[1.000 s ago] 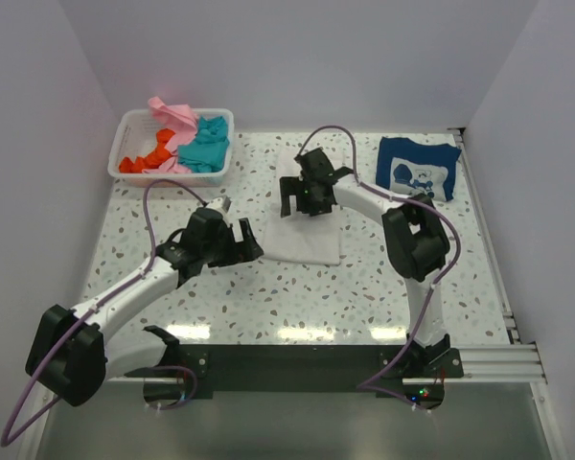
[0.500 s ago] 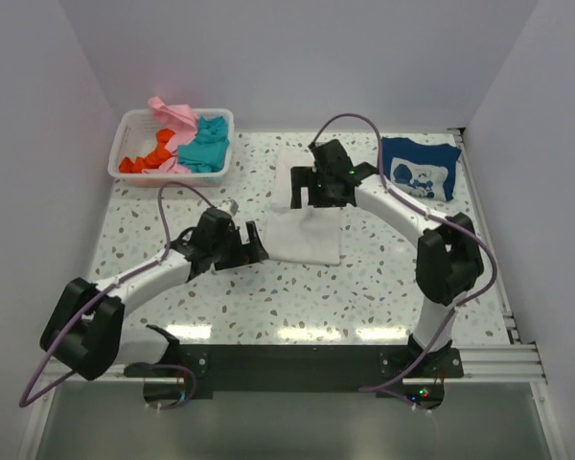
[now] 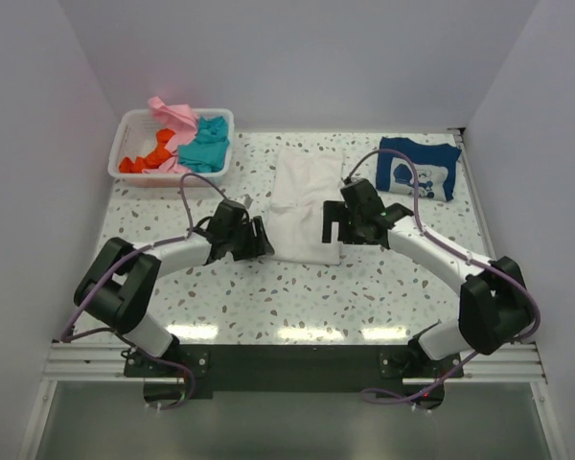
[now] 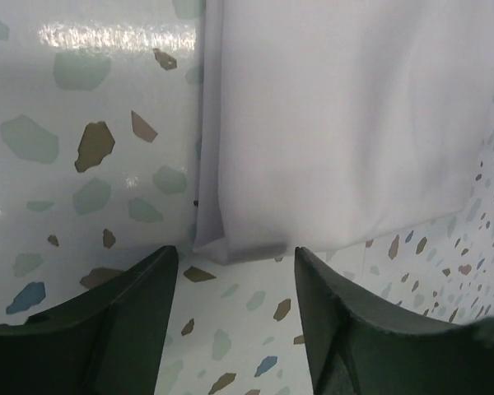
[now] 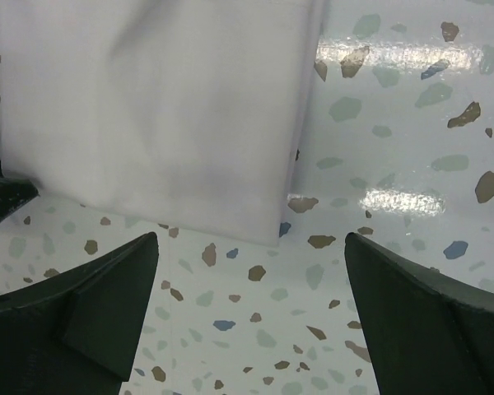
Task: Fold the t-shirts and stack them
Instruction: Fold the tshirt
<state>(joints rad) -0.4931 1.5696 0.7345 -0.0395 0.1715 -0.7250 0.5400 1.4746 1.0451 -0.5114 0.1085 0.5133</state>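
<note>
Folded white t-shirt (image 3: 302, 201) lies flat, a long strip; left gripper (image 4: 235, 257) and right gripper (image 5: 251, 239) spread, empty

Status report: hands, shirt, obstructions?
Left hand open, right hand open. White t-shirt flat on table, ungripped, hands at its near corners. Nothing in the way.

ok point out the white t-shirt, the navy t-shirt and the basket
white t-shirt (image 3: 297, 206), top view, middle of the cloth
navy t-shirt (image 3: 412, 173), top view, on its white print
basket (image 3: 118, 144), top view, left rim
</note>
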